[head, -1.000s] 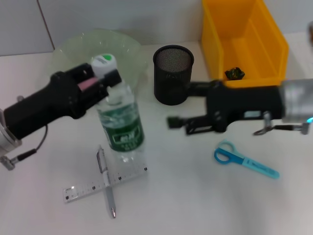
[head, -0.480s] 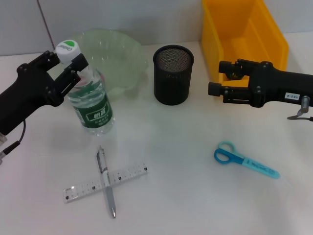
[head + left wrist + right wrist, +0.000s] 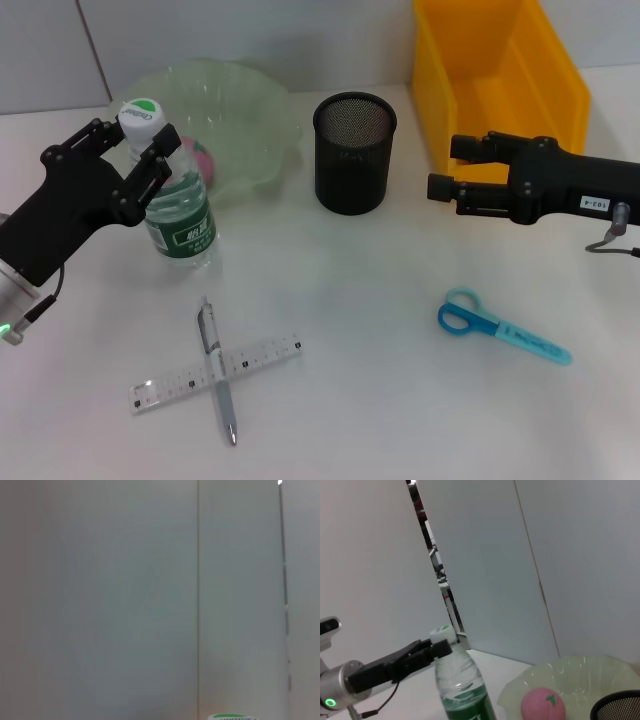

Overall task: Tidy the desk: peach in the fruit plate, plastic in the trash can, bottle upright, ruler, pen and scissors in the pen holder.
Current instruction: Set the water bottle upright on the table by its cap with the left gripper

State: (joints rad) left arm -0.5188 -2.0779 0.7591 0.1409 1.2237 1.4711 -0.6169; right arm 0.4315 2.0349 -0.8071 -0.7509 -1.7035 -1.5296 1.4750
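Observation:
The bottle (image 3: 181, 218) stands upright on the desk (image 3: 360, 400) in front of the fruit plate (image 3: 250, 100). My left gripper (image 3: 133, 140) is shut on the bottle's neck just under the white cap (image 3: 441, 632). The peach (image 3: 196, 160) lies in the plate. My right gripper (image 3: 443, 168) hovers open and empty between the pen holder (image 3: 354, 152) and the trash can (image 3: 500, 70). The scissors (image 3: 500, 326) lie below it on the desk. The pen (image 3: 218, 375) lies across the ruler (image 3: 270, 352) at front left. The plastic is out of view.
A grey wall runs behind the desk. The yellow bin reaches the back right corner. Bare white tabletop shows between the ruler and the scissors.
The bottle went from tilted to upright and came down a little toward the desk with my left gripper. The right arm has moved sideways.

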